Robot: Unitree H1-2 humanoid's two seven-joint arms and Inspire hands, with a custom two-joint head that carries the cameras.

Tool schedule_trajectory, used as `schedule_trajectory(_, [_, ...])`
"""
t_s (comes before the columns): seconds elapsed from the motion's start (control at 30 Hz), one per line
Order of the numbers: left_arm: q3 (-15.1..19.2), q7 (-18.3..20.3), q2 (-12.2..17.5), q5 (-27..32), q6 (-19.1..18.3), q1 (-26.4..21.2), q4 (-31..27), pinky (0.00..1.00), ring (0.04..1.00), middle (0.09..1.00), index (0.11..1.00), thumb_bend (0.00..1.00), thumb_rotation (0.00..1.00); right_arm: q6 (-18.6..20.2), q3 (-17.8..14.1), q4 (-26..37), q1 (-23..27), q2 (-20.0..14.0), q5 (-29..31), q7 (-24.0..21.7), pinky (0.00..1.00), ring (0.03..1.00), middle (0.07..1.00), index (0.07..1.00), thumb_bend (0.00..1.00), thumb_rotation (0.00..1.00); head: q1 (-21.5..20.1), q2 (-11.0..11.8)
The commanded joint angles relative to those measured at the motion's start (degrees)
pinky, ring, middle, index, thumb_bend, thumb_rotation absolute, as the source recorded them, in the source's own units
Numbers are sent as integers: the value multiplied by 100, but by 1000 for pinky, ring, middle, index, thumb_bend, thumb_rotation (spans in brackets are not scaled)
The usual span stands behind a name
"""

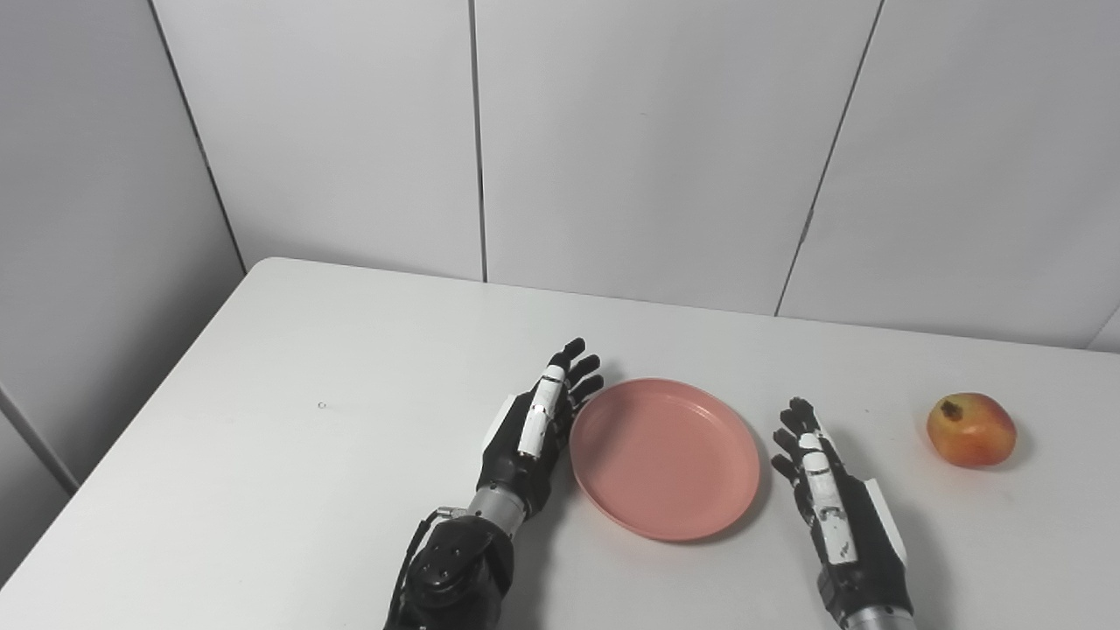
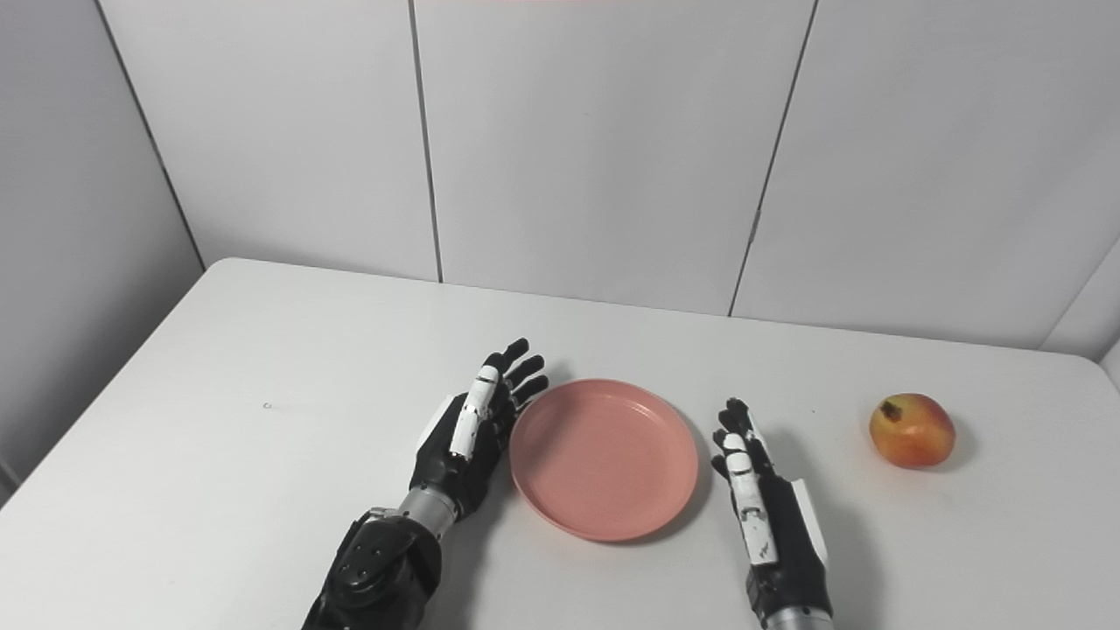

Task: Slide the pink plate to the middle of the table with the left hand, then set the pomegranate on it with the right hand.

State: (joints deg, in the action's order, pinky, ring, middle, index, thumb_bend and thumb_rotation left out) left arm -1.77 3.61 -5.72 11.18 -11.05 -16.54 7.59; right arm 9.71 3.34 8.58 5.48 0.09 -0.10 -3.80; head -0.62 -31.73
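The pink plate [image 1: 663,456] lies flat near the middle of the white table [image 1: 289,455], with nothing on it. My left hand [image 1: 534,437] stands on edge right at the plate's left rim, fingers stretched out and open. On the plate's right side, a small gap away, my right hand [image 1: 831,499] rests open with its fingers straight. The pomegranate [image 1: 971,430], red and yellow, sits alone on the table to the right of my right hand, well apart from it.
Grey wall panels [image 1: 647,140] rise just behind the table's far edge. The table's left edge [image 1: 131,429] runs diagonally down the left of the picture. A tiny speck [image 1: 321,405] marks the left half of the tabletop.
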Motion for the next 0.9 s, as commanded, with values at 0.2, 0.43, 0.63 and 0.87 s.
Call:
schedule_trajectory(0.2, [86,93,-2,140,-118,157,-140,931,927,940,935,411,1000,47,36,192,217,40,-121,60,931,942,952,954,234,1000,-111,-14])
schedule_trajectory(0.43, [174,121,35,185,-86,236,-192,936,929,945,937,409,1000,94,-2,244,246,44,-149,87,936,948,957,957,248,1000,-444,35])
schedule_trajectory(0.63, [272,162,32,198,55,326,-231,931,925,943,935,408,1000,77,-81,376,269,-50,-205,98,965,949,954,951,293,1000,-859,161])
schedule_trajectory(0.87, [323,220,84,256,48,385,-239,937,929,943,941,393,1000,26,-141,582,316,-71,-303,183,933,924,930,926,325,1000,-1241,277])
